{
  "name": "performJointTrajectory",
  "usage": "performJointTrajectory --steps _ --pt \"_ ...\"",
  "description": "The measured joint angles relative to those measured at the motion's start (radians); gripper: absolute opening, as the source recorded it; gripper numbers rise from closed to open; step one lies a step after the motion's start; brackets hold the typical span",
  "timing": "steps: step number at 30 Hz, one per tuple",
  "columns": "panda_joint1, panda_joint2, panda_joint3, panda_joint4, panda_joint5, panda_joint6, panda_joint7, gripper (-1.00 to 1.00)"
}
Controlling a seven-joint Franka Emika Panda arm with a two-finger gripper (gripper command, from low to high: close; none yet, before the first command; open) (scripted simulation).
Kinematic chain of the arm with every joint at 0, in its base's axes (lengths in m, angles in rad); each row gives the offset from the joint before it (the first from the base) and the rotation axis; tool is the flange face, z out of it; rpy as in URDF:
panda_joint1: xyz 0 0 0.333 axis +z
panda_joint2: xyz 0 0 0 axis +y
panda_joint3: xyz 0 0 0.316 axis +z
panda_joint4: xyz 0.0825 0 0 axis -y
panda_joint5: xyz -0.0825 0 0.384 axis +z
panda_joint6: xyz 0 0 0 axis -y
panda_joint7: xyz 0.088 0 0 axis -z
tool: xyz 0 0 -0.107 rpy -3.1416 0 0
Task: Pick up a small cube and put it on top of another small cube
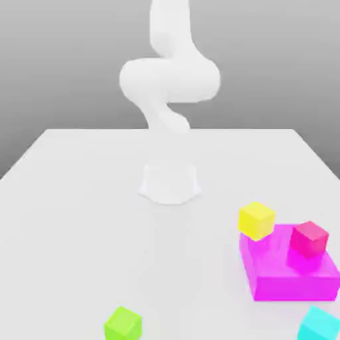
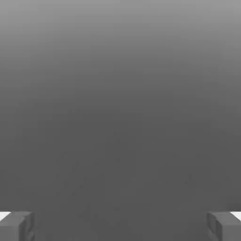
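Cubes of the small kind are lying apart, none stacked on another. In the exterior view, a yellow cube [image 1: 256, 221] is sitting by the far corner of the magenta block [image 1: 295, 288], on the exterior view's left, while a red cube [image 1: 309, 239] is resting toward the block's right-hand edge in that view. Nearer the camera, a green cube [image 1: 123, 324] is lying on the bench [image 1: 80, 232] toward its left edge, and a cyan cube [image 1: 319, 325] is lying toward its right edge, just beside the block's near side. The arm [image 1: 170, 80] is standing toward the bench's far edge.

In the hand view, the gripper [image 2: 120, 227] is holding its fingers wide apart, with nothing between them. Picking, carrying and placing are all apparently still waiting to be done; which cube is meant, I cannot tell.
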Motion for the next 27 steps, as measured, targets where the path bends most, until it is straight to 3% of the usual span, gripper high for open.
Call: performJointTrajectory --steps 14,27 --pt "0.112 0.513 0.085 0.046 -0.025 0.127 -0.154 0.0" --pt "0.225 0.988 0.154 0.089 -0.105 0.241 -0.254 0.0"
